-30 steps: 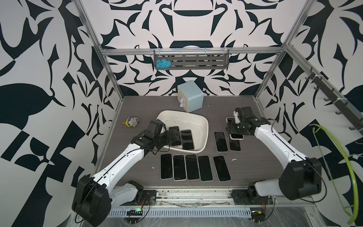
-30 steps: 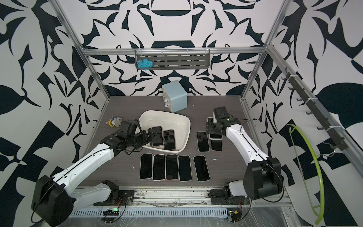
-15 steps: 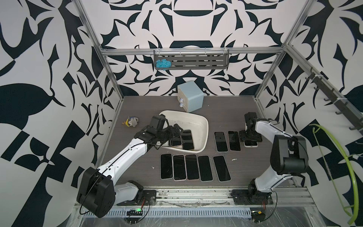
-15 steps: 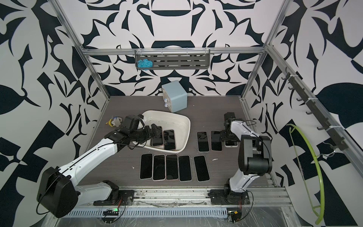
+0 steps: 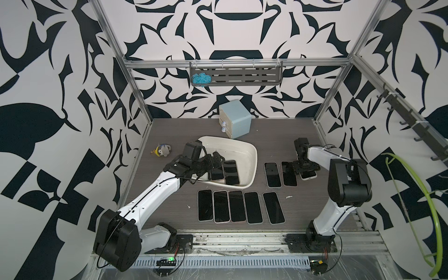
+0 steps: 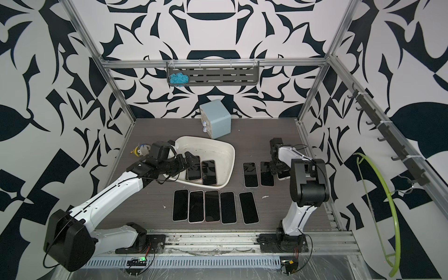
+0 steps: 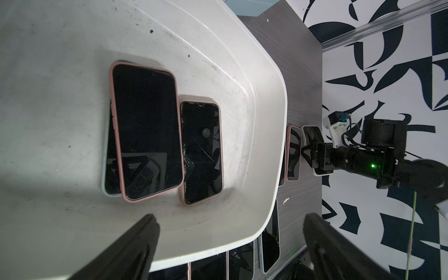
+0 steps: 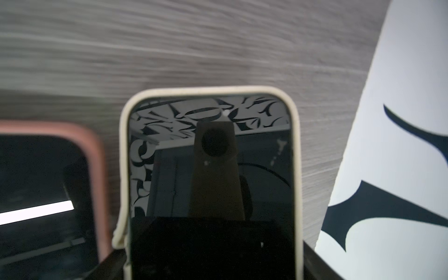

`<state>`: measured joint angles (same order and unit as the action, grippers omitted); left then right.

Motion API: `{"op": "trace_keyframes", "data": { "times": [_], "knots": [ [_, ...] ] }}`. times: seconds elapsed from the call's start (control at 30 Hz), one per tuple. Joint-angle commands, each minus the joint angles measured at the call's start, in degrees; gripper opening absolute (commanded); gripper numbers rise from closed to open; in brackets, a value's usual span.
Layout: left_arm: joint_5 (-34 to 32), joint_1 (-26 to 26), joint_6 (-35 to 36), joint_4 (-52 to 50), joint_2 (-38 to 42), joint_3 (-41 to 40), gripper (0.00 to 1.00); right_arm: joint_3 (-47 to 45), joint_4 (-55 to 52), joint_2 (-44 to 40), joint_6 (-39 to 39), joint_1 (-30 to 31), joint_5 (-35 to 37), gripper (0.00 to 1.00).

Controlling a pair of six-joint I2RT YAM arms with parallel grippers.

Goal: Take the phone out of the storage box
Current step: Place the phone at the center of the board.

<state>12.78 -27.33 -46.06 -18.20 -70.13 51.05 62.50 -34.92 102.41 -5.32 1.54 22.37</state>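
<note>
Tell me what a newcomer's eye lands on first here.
Bold black-and-white patterned walls surround everything. On the table, five phones lie in a neat front row before the white storage box, which holds more. The left end effector gapes open over the box; the right end effector grips a cream-cased phone.

Shallow white storage box (image 5: 244, 155) mid-table — dark phones (image 5: 231, 172) flat inside (one pink-cased, overlapping another)

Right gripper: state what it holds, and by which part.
The right gripper clamps the cream-cased phone across its two long edges, near one end.
</note>
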Motion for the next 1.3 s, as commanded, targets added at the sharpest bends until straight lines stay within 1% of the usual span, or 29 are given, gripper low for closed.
{"op": "trace_keyframes", "data": {
  "times": [0.0, 0.17, 0.2, 0.23, 0.27, 0.37, 0.4, 0.43, 0.53, 0.6, 0.73, 0.9, 0.97, 1.03, 1.1, 1.17, 1.27],
  "knots": [
    [-0.6, 0.52, -0.25, 0.58, 1.26, -0.38, 1.0, -1.57, -3.56, 0.63, -0.36, 3.03, -4.36, 0.8],
    [-0.65, 0.61, -0.75, 1.19, 1.12, -1.18, 1.0, -2.88, -3.31, -1.77, 4.57, 4.43, -10.99, 0.8],
    [-0.49, 0.61, -0.95, 1.4, 1.07, -1.43, 1.0, -3.2, -2.83, -2.43, 5.16, 4.59, -11.21, 0.8],
    [-0.36, 0.61, -1.12, 1.53, 1.12, -1.62, 1.0, -3.41, -2.55, -3.14, 5.77, 4.7, -13.37, 0.8],
    [-0.31, 0.61, -1.29, 1.58, 1.17, -1.74, 1.0, -3.44, -2.54, -3.62, 6.18, 4.7, -13.64, 0.8],
    [-0.12, 0.61, -1.31, 1.15, 1.72, -1.87, 1.0, -3.78, -2.43, -4.77, 4.71, 4.61, -12.32, 0.8],
    [-0.24, 0.61, -1.31, 0.98, 2.0, -2.0, 1.0, -4.08, -2.44, -5.13, 3.77, 4.61, -9.63, 0.81],
    [-0.33, 0.61, -1.31, 0.8, 2.22, -2.08, 1.0, -4.4, -2.44, -5.29, 2.93, 4.52, -8.61, 0.81],
    [-0.24, 0.61, -1.49, 0.36, 2.85, -2.27, 1.0, -4.93, -2.22, -4.8, 1.91, 2.86, -7.91, 0.83],
    [-0.02, 0.61, -1.16, -0.88, 3.34, -1.88, 1.0, -4.89, -2.31, -4.09, 1.62, 1.59, -8.22, 0.87],
    [-1.16, 0.61, -0.69, -2.84, 5.58, -2.08, 1.0, -3.72, -2.58, -2.02, 2.06, 1.35, -8.76, 0.94],
    [-2.13, 0.96, -0.08, -4.88, 7.51, -2.09, 1.0, -2.56, -2.92, -1.08, 3.77, 1.33, -7.45, 0.95],
    [-2.31, 0.96, 0.16, -5.56, 7.95, -2.14, 1.0, -2.34, -2.88, -2.66, 5.02, 1.37, -7.12, 0.96],
    [-1.83, 0.96, 0.72, -5.17, 8.26, -2.39, 1.0, -2.21, -2.63, -5.84, 6.81, 1.4, -6.56, 0.98],
    [0.81, 0.96, 2.99, -3.54, 7.77, -2.38, 1.0, -1.43, -2.11, -10.16, 8.45, 1.43, -4.8, 0.99],
    [0.12, 0.96, 5.58, -7.61, 5.94, 0.35, 1.0, 0.47, -1.69, -13.72, 10.25, 1.47, -6.21, 0.99],
    [-1.36, 0.96, 10.32, -15.94, 0.44, 7.48, 1.0, 4.77, -2.09, -17.49, 13.94, 3.66, -9.13, 0.99]
  ]
}}
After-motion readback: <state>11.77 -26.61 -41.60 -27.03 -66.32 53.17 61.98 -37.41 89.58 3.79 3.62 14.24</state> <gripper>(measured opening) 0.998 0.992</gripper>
